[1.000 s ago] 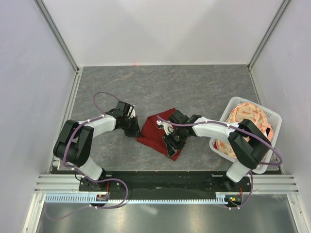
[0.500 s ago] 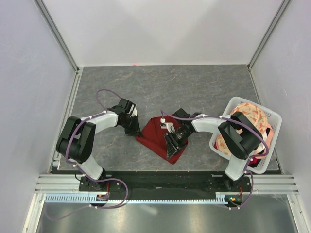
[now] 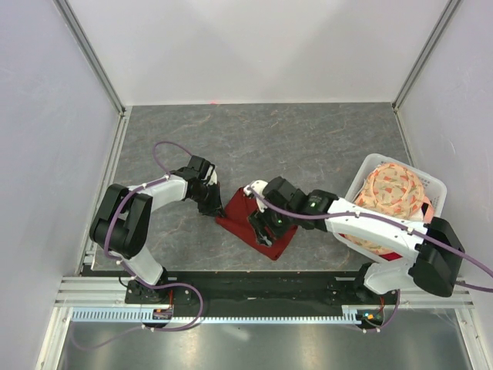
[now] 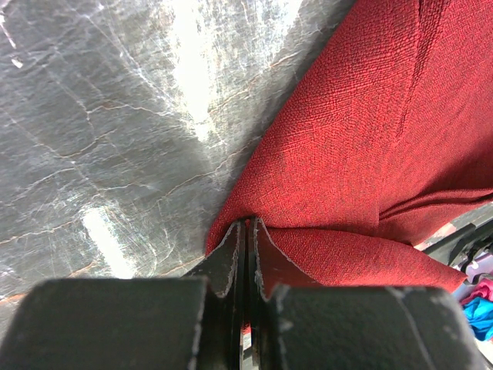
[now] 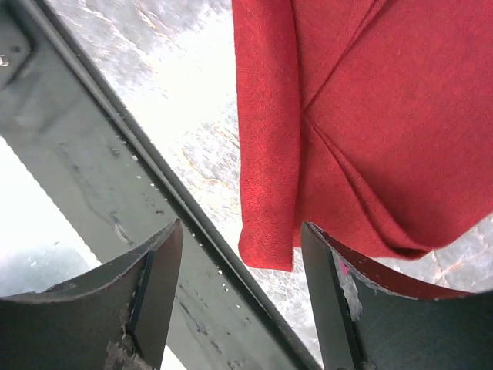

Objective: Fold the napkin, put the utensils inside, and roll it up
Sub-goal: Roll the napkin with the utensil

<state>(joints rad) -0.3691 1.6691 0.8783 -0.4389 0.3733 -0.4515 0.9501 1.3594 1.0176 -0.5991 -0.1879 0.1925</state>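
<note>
- Two grippers met at the napkin (image 3: pixel 237 214) in the top view. It lay bunched on the table (image 3: pixel 308 139), with my left gripper (image 3: pixel 209 203) at its left edge and my right gripper (image 3: pixel 264 223) over its middle. No spoon showed, so I risked rolling without it.
- Left wrist: my jaws were pinched tight on a thin bite of napkin edge. A hard pull could have slipped it free or dragged the whole cloth.
- Right wrist: my jaws stood apart, holding nothing, straddling the near corner by the rail (image 5: pixel 85 169). Closing there could have caught extra layers or struck the rail.
</note>
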